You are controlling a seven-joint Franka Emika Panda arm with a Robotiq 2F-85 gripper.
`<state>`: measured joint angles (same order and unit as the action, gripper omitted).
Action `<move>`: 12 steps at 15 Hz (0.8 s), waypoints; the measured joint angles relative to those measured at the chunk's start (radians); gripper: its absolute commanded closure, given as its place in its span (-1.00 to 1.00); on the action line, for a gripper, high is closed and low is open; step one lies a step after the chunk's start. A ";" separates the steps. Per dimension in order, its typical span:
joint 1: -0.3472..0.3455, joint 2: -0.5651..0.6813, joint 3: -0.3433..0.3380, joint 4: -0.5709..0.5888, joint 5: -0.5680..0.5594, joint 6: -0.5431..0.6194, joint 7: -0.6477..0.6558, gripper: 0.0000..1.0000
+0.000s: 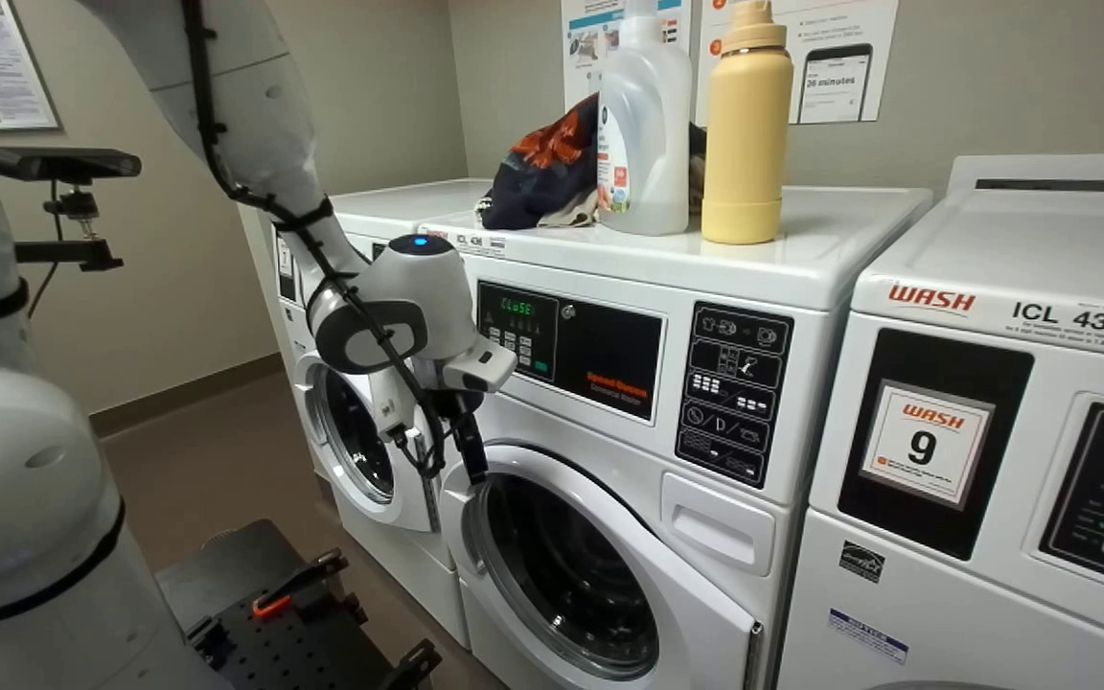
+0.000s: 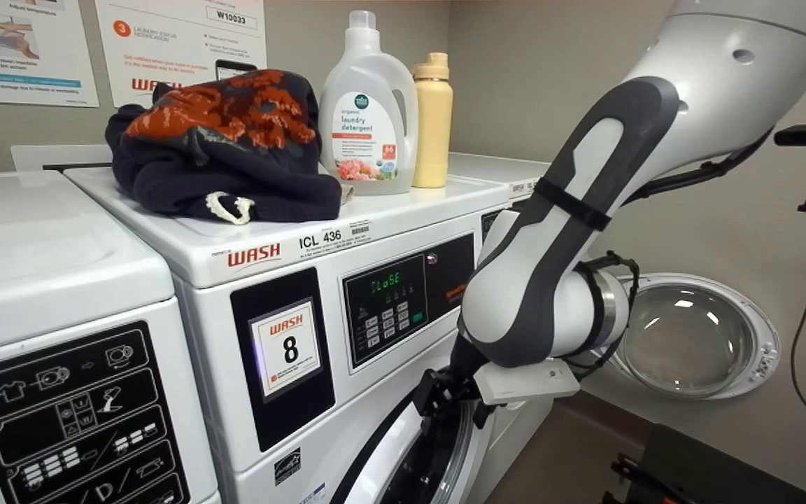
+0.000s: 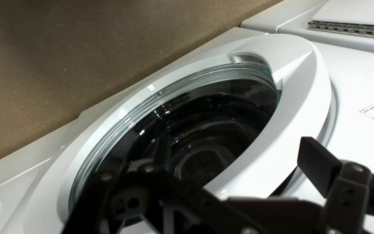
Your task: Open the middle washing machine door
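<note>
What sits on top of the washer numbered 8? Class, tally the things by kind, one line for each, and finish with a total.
Bottles: 2 (detergent bottle; yellow bottle)
Cloth bundle: 1 (how many pieces it holds cannot be told)
Total: 3

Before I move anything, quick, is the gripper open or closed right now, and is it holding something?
Gripper: open, holding nothing; in the wrist view its jaws stand apart on either side of the white door rim.
</note>
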<state>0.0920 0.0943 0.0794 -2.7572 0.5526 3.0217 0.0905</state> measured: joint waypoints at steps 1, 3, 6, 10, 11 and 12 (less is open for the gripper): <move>0.000 0.016 0.013 0.003 0.036 0.025 0.000 -1.00; -0.001 0.042 0.042 0.012 0.105 0.064 -0.001 -1.00; -0.005 0.069 0.090 0.031 0.196 0.106 -0.002 -1.00; -0.021 0.109 0.149 0.062 0.274 0.169 -0.003 -1.00; -0.028 0.124 0.162 0.070 0.284 0.188 -0.003 -1.00; -0.038 0.141 0.174 0.078 0.289 0.207 -0.003 -1.00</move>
<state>0.0544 0.2349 0.2538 -2.6791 0.8415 3.2289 0.0878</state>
